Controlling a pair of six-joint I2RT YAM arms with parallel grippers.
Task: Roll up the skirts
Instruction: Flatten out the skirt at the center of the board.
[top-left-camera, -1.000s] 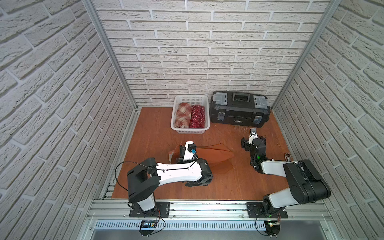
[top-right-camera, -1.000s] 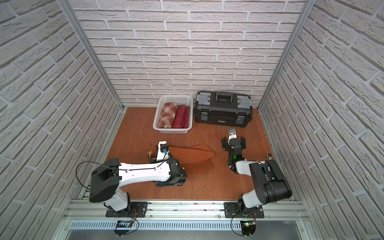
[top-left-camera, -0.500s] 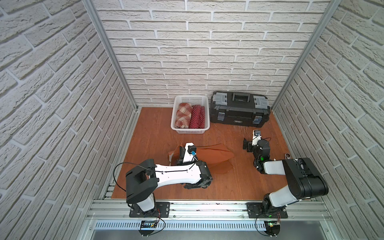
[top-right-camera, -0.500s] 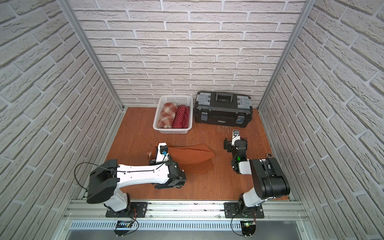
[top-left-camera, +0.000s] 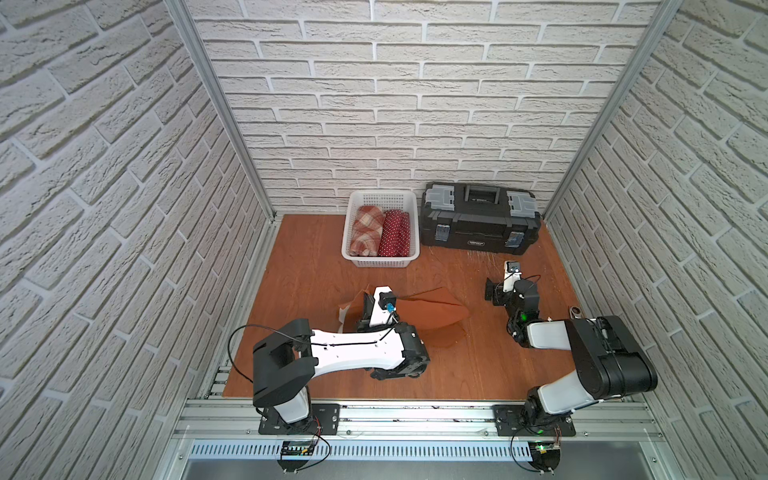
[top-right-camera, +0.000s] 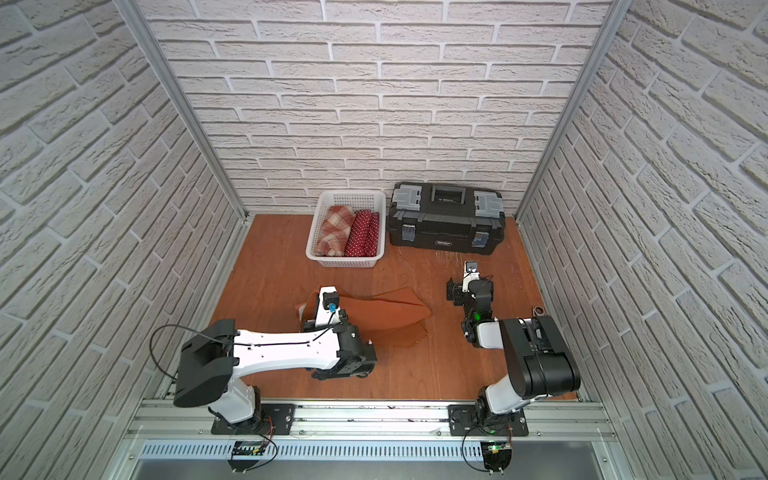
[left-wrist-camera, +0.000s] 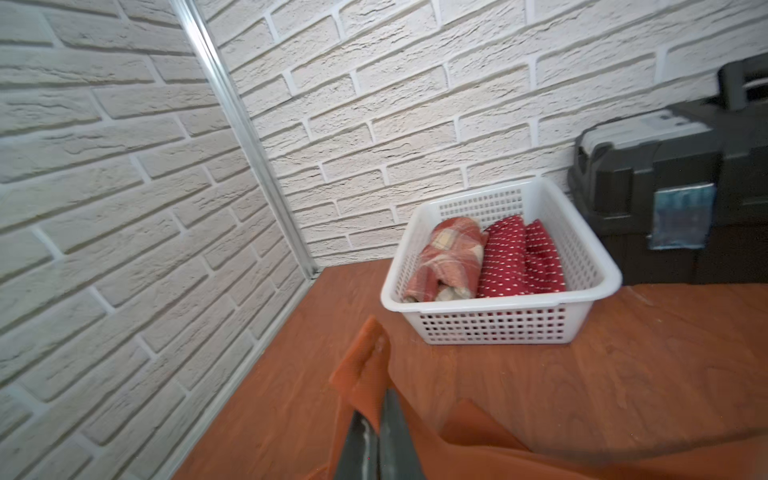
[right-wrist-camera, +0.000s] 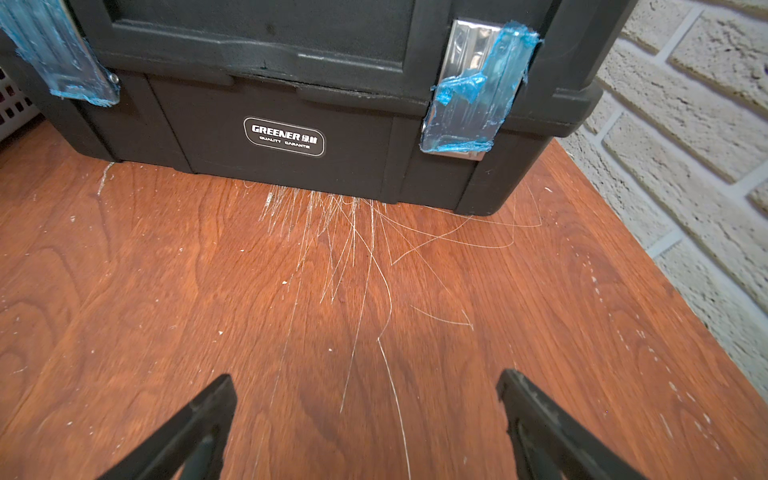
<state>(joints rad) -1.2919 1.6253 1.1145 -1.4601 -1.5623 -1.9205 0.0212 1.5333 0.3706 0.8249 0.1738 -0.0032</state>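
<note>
skirt (top-left-camera: 432, 316), plain rust-orange, lies loosely folded over itself on the wooden tabletop (top-left-camera: 311, 282), about mid-table, in front of the white mesh basket (top-left-camera: 376, 262) and apart from it. its broad end points toward the right arm, and its narrow end lies under the left arm's wrist. in the left wrist view the left gripper (left-wrist-camera: 374, 415) has its two dark fingers pressed together on a corner of the skirt (left-wrist-camera: 361, 374), and that corner stands up off the wood. this view is somewhat blurred.

inside the basket two rolled skirts lie side by side and touching: the red-and-cream plaid bundle (top-left-camera: 365, 230) on the side nearer the left wall, and the dark red polka-dot bundle (top-left-camera: 395, 232) on the side nearer the black toolbox (top-left-camera: 478, 224). the toolbox stands just beside the basket against the back wall.

the right gripper (right-wrist-camera: 365, 378) has its fingers spread wide apart with only scratched bare wood between them. it faces the toolbox front and is well apart from the skirt.
</note>
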